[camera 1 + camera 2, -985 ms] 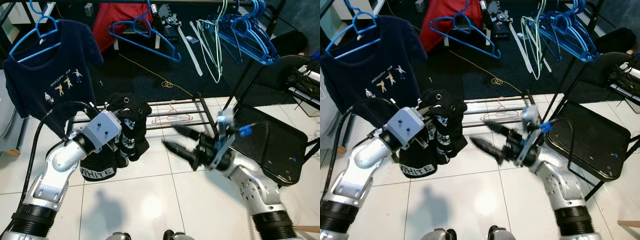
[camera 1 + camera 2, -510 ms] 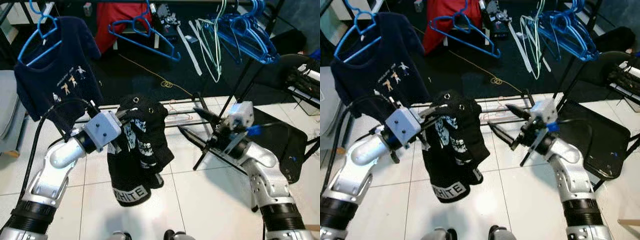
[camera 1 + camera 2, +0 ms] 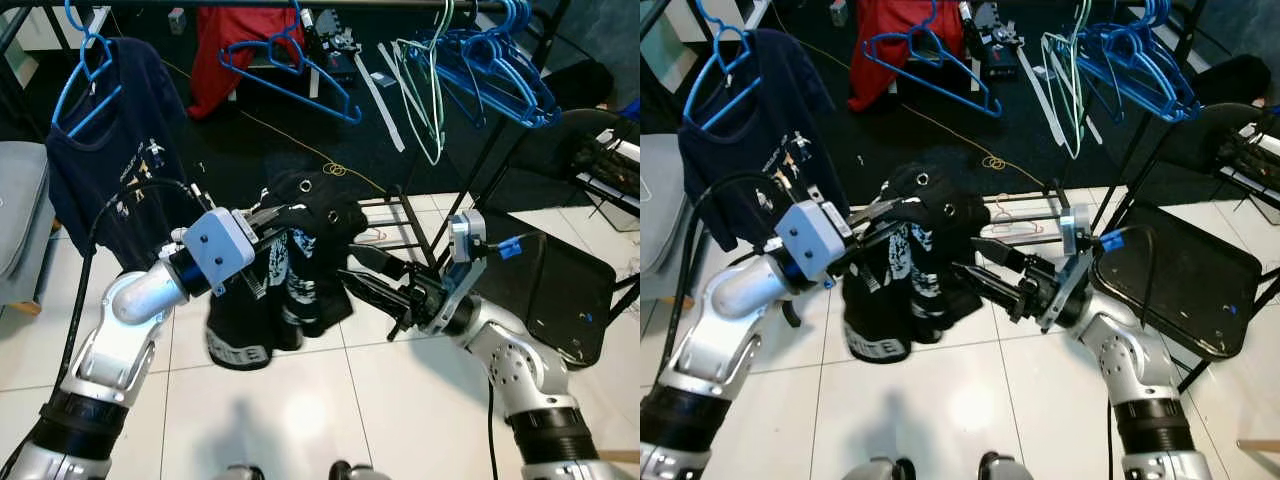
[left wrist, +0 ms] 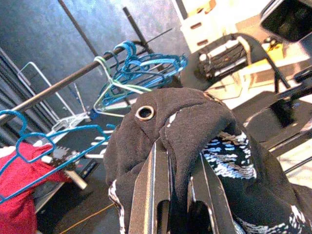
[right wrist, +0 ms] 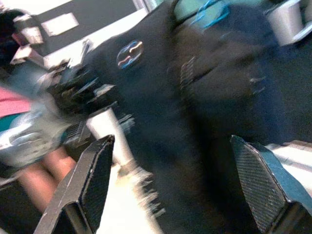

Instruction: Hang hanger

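- Left gripper (image 3: 268,218) pinches a black garment (image 3: 300,265); its two fingers are pressed together with the cloth draped over them, as the left wrist view shows close up.
- Right gripper (image 3: 365,275) points at the garment from the robot's right, fingers spread wide, tips just beside the hanging cloth.
- Whether a hanger sits inside the garment cannot be told; the cloth hides it.
- Since a second ago the left arm has lifted the garment a little, to about the middle of the head view, still well below the rail.
- Over the same second the right gripper swung away toward the chair (image 3: 560,290), then came back in toward the garment, and the robot's view stayed still.
- Rail (image 3: 250,4) runs across the top of the head view, well above both grippers.
- On the rail hang a navy T-shirt (image 3: 110,150) on a blue hanger at the left, an empty blue hanger (image 3: 290,70) in the middle, and a bunch of blue and pale green hangers (image 3: 480,70) at the right.
- Judgement: the hanging is not yet done; the lift has begun, and the right gripper seems ready to steady or take hold of the garment before it goes up to the rail.
- Risk, as a guess: loose cloth could slip off the left fingers during the raise.
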Robot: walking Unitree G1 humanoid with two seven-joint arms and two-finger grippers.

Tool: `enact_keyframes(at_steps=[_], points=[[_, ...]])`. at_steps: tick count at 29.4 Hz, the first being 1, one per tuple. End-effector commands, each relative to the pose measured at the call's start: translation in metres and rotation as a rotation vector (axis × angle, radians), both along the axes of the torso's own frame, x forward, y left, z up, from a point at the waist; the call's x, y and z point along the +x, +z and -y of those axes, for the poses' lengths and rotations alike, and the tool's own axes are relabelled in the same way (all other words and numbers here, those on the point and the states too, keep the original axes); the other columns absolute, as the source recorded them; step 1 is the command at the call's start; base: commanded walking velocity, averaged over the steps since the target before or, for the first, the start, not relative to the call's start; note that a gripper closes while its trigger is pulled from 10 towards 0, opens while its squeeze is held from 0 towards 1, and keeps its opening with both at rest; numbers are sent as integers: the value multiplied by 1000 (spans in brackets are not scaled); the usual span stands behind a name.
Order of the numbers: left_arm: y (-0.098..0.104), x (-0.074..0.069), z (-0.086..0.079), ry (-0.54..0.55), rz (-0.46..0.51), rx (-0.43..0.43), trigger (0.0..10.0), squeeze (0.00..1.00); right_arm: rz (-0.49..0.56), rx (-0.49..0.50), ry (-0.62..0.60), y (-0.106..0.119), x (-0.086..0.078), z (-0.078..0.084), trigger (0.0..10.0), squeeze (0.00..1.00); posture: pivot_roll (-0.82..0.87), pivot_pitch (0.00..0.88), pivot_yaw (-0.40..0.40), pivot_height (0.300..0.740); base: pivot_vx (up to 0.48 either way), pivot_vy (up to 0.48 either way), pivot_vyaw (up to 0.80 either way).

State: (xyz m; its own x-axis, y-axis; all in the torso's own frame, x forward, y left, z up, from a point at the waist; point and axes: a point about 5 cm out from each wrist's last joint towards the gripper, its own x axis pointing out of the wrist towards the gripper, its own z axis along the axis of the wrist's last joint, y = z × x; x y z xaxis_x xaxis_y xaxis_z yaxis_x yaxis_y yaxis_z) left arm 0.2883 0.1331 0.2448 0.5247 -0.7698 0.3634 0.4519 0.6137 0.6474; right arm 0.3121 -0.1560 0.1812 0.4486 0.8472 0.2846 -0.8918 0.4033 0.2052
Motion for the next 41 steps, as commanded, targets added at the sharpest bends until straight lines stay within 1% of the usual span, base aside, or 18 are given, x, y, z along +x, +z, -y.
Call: enact_keyframes(at_steps=[1,4,7,8,10,12,13,15,16,17,19,21,28,29,30,33,34,41], points=[[8,-6,7,-55,31,0,10000,0,49,16,-92,8,5,9,10000,0,-19,208,-17,740,0,0,0],[5,-7,4,-62,27,38,10000,0,99,31,-106,19,2,16,10000,0,-20,202,-21,740,0,0,0],[7,-6,2,-61,26,44,10000,0,126,7,-127,23,-2,22,10000,0,-22,204,-23,740,0,0,0],[10,-7,3,-67,28,41,10000,0,133,-25,-143,21,-4,25,10000,0,-19,217,-23,740,0,0,0],[11,-10,7,-88,25,40,10000,0,83,-37,-87,12,-10,22,10000,0,-19,222,-20,740,0,0,0],[11,-10,7,-88,25,40,10000,0,83,-37,-87,12,-10,22,10000,0,-19,222,-20,740,0,0,0],[11,-11,9,-94,24,38,10000,0,60,-40,-61,9,-12,20,10000,0,-19,222,-20,740,0,0,0],[13,-11,14,-109,28,30,10000,0,-11,-112,71,-6,-21,9,10000,0,-19,219,-18,740,0,0,0],[13,-11,14,-109,28,30,10000,0,-11,-112,71,-6,-21,9,10000,0,-19,219,-18,740,0,0,0],[15,-11,15,-114,30,26,10000,0,-33,-138,114,-11,-24,5,10000,0,-19,219,-18,740,0,0,0],[15,-11,15,-114,30,26,10000,0,-33,-138,114,-11,-24,5,10000,0,-19,219,-18,740,0,0,0],[19,-10,17,-120,40,17,10000,0,-59,-145,147,-14,-24,1,10000,0,-17,214,-18,740,0,0,0],[21,-9,18,-118,45,13,10000,0,-47,-163,152,-13,-26,0,10000,0,-18,214,-15,740,0,0,0],[22,-8,18,-118,47,12,10000,0,-43,-157,140,-12,-25,0,8824,0,-18,214,-14,740,0,0,0],[23,-8,19,-120,47,12,10000,0,-38,-145,121,-10,-24,2,1216,0,-20,214,-13,740,0,0,0],[22,-8,20,-122,46,16,10000,0,-35,-141,114,-9,-23,2,1216,0,-20,214,-13,740,0,0,0],[22,-8,20,-123,46,16,10000,0,-33,-139,114,-9,-23,2,0,0,-20,214,-13,740,0,0,0],[21,-9,21,-121,39,28,10000,0,-26,-131,106,-4,-23,4,0,0,-21,217,-14,740,0,0,0]])
